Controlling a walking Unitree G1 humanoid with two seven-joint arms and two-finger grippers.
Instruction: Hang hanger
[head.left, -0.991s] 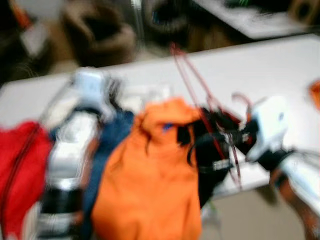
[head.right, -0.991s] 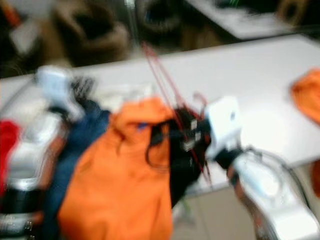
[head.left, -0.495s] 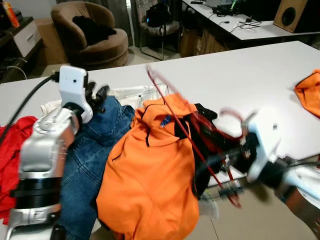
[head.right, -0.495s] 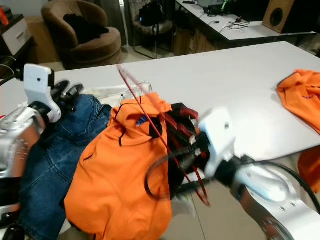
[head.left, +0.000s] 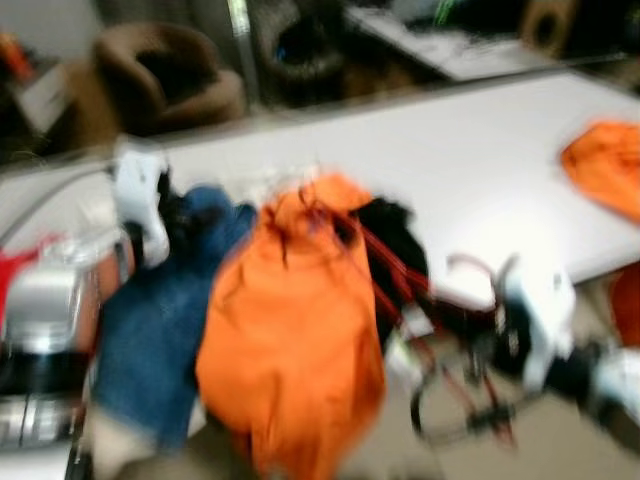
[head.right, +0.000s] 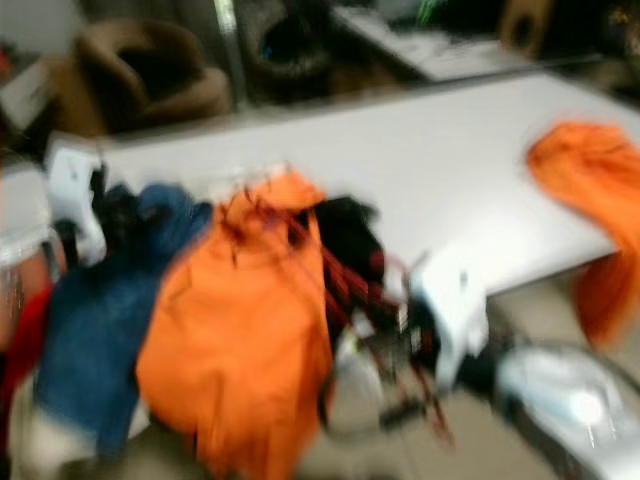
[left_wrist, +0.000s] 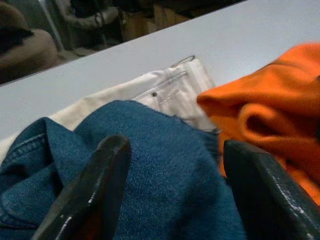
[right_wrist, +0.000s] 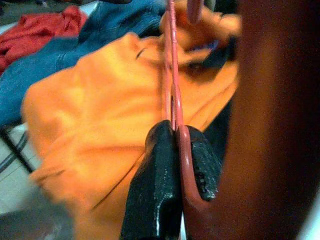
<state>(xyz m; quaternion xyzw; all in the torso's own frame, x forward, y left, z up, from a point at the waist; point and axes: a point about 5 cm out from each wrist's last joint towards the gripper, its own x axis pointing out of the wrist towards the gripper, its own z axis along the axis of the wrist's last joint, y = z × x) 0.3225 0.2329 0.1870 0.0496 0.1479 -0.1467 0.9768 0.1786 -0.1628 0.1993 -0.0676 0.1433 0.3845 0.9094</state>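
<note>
Pinching the red hanger (right_wrist: 172, 75), the right claw (right_wrist: 172, 165) is clamped on its wire, just off the desk (head.left: 480, 160) edge. Left claw (left_wrist: 175, 190) gapes empty over jeans (left_wrist: 165, 165). Guide the hanger into the orange hoodie's neck ahead; avoid snagging.

Both eye views smear with motion blur; wrist views bright, sharper.

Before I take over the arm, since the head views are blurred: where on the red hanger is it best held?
On its thin red wire, where the right gripper is already shut on it; the bar is slim enough for the fingers to close fully. Probably come from the table-edge side, since the hanger's far end lies in the orange hoodie. The left gripper hovers open over the jeans.
</note>
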